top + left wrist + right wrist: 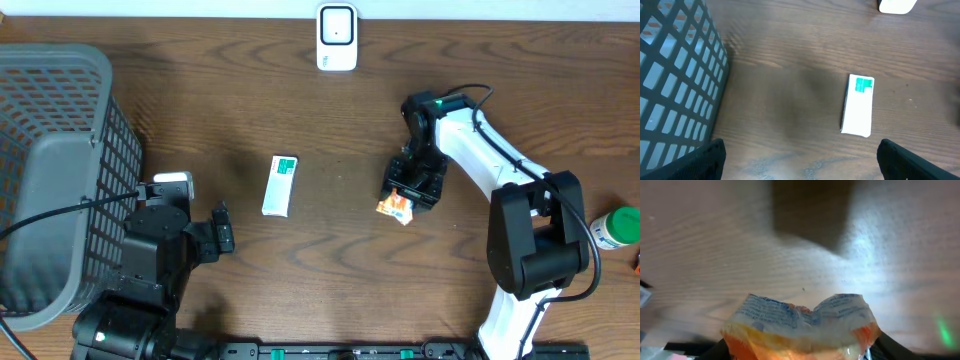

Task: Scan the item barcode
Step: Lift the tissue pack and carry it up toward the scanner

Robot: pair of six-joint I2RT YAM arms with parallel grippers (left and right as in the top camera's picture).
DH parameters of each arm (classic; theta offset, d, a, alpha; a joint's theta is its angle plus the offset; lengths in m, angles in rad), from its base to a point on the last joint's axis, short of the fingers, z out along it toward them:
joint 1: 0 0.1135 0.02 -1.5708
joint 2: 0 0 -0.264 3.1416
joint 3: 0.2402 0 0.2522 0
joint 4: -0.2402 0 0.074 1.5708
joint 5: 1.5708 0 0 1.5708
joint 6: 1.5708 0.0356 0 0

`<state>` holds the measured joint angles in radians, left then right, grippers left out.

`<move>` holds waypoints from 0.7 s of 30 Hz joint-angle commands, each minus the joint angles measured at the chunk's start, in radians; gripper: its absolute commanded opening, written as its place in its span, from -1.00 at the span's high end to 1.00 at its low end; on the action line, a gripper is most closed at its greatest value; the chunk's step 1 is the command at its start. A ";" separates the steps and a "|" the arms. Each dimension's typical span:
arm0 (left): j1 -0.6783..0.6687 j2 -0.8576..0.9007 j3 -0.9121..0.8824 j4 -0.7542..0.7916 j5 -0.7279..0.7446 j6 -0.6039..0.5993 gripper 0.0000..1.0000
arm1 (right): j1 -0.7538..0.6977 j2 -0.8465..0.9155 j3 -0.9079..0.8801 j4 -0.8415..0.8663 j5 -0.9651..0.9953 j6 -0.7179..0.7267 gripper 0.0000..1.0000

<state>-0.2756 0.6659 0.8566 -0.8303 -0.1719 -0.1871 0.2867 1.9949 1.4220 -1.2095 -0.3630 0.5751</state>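
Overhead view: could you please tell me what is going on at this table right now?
The right gripper has an orange and white packet pinched between its fingers, a little right of the middle of the table. The white scanner stands at the far edge, so the packet is not at it yet. The left gripper is open and holds nothing; a white box with a green mark lies in front of it. A grey basket sits at the left.
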 commanded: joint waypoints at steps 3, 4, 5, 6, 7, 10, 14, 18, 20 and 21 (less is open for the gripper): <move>0.002 -0.001 0.005 0.000 -0.016 -0.006 -0.91 | 0.006 -0.001 0.068 0.150 -0.005 -0.076 -0.11; 0.002 -0.001 0.005 0.000 -0.016 -0.006 -0.91 | 0.006 -0.001 0.083 0.179 -0.005 -0.085 -0.11; 0.002 -0.001 0.005 0.000 -0.016 -0.006 -0.91 | 0.007 -0.001 0.102 0.219 -0.001 -0.101 -0.11; 0.002 -0.001 0.005 0.000 -0.016 -0.006 -0.91 | 0.007 -0.001 0.115 0.256 0.004 -0.110 -0.11; 0.002 -0.001 0.005 0.000 -0.016 -0.006 -0.91 | 0.009 -0.001 0.129 0.309 0.019 -0.113 -0.12; 0.002 -0.001 0.005 0.000 -0.016 -0.006 -0.91 | 0.018 -0.001 0.143 0.483 0.092 -0.113 -0.18; 0.002 -0.001 0.005 0.000 -0.016 -0.006 -0.91 | 0.035 0.003 0.143 0.698 0.182 -0.089 -0.38; 0.002 -0.001 0.005 0.000 -0.016 -0.006 -0.91 | 0.053 0.004 0.143 0.840 0.179 -0.090 -0.46; 0.002 -0.001 0.005 0.000 -0.016 -0.006 -0.91 | 0.060 0.004 0.143 0.911 0.189 -0.091 -0.45; 0.002 -0.001 0.005 0.000 -0.016 -0.006 -0.91 | 0.062 0.007 0.144 0.938 0.205 -0.090 -0.41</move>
<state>-0.2756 0.6659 0.8566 -0.8299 -0.1722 -0.1871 0.3305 1.9949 1.5513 -0.3218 -0.2062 0.4889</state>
